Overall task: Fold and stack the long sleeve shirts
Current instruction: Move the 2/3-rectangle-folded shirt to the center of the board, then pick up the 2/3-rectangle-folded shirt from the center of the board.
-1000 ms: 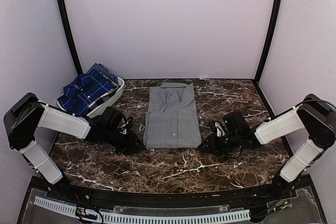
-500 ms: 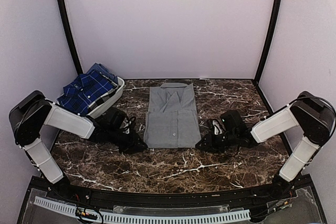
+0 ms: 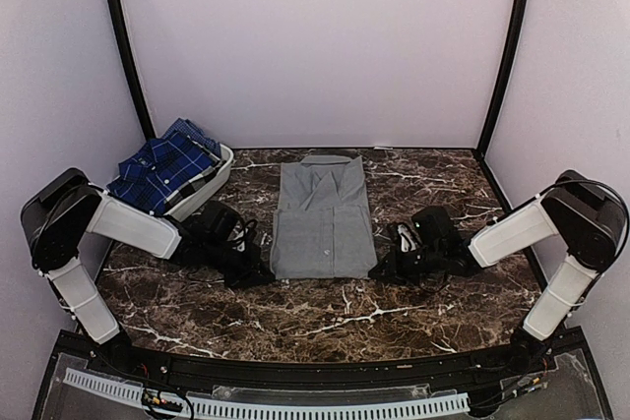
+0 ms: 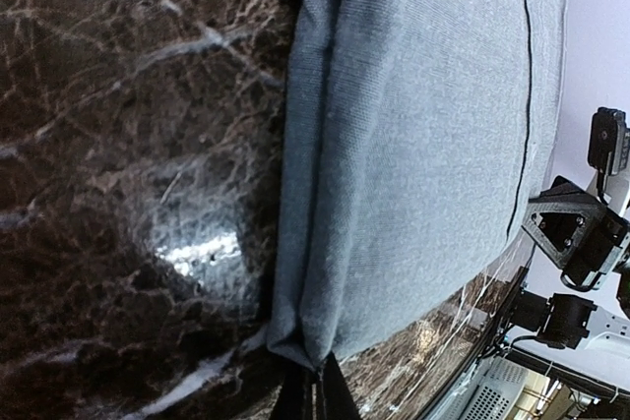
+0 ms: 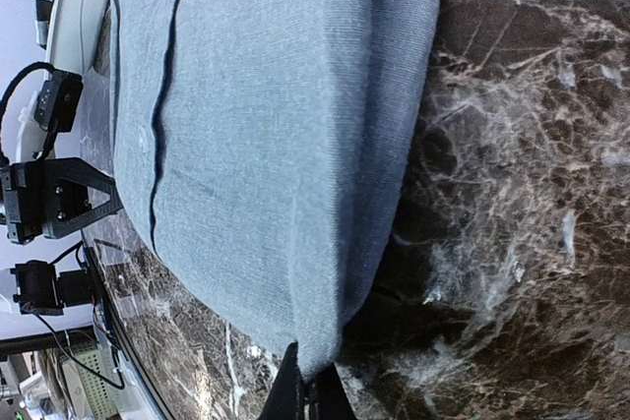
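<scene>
The grey shirt [image 3: 323,218] lies folded flat at the table's middle, collar away from me. My left gripper [image 3: 262,274] is at its near left corner. In the left wrist view the fingers [image 4: 313,390] are pinched together on the corner of the grey shirt [image 4: 423,145]. My right gripper [image 3: 380,270] is at the near right corner. In the right wrist view its fingers [image 5: 307,390] are closed on the edge of the grey shirt [image 5: 266,145]. The blue plaid shirt [image 3: 162,172] lies bunched in the basket at the back left.
The white oval basket [image 3: 224,159] stands at the back left against the wall. The table is dark marble [image 3: 325,317]. Black frame posts [image 3: 126,46] stand at both back corners. White walls close in three sides.
Both grippers have moved a little inward to the grey shirt's near corners. The shirt has not visibly moved.
</scene>
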### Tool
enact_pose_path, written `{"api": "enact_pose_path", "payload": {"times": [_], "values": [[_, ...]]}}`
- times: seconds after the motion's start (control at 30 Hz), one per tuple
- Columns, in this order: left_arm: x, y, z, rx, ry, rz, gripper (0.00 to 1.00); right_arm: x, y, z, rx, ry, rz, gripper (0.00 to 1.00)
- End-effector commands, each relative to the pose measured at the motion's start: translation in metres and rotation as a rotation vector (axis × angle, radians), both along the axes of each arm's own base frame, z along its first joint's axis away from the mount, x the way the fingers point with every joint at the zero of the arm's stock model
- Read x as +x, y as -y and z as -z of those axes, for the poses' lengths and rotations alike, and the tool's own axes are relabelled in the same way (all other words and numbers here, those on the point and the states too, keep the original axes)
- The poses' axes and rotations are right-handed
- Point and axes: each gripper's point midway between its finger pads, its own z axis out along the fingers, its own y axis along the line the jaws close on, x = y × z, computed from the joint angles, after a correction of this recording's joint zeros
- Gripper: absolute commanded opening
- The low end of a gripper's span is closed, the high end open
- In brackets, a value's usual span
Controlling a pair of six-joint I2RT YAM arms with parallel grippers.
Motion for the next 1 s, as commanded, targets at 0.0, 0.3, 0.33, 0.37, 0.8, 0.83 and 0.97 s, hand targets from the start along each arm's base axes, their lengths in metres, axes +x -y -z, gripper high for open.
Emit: {"api": "enact_pose_path", "payload": {"times": [0.0, 0.3, 0.33, 0.37, 0.8, 0.83, 0.97], "values": [[0.000, 0.002, -0.015, 0.009, 0.032, 0.012, 0.00, 0.003, -0.002, -0.013, 0.023, 0.043, -0.002, 0.00], [-0.020, -0.001, -0.038, 0.010, 0.076, 0.013, 0.00, -0.021, 0.010, -0.026, 0.034, 0.063, 0.011, 0.00], [-0.023, -0.003, -0.037, 0.015, 0.073, 0.005, 0.00, -0.025, 0.011, -0.028, 0.038, 0.067, 0.014, 0.00], [-0.028, 0.000, -0.043, 0.004, 0.084, 0.013, 0.00, -0.029, 0.012, -0.029, 0.041, 0.068, 0.013, 0.00], [-0.089, 0.015, -0.092, -0.051, 0.197, 0.010, 0.00, -0.093, 0.018, -0.077, 0.119, 0.124, 0.019, 0.00], [-0.089, 0.014, -0.095, -0.051, 0.205, 0.001, 0.00, -0.095, 0.019, -0.083, 0.131, 0.131, 0.024, 0.00], [-0.090, 0.019, -0.120, -0.079, 0.250, 0.002, 0.00, -0.092, 0.020, -0.117, 0.167, 0.180, 0.034, 0.00]]}}
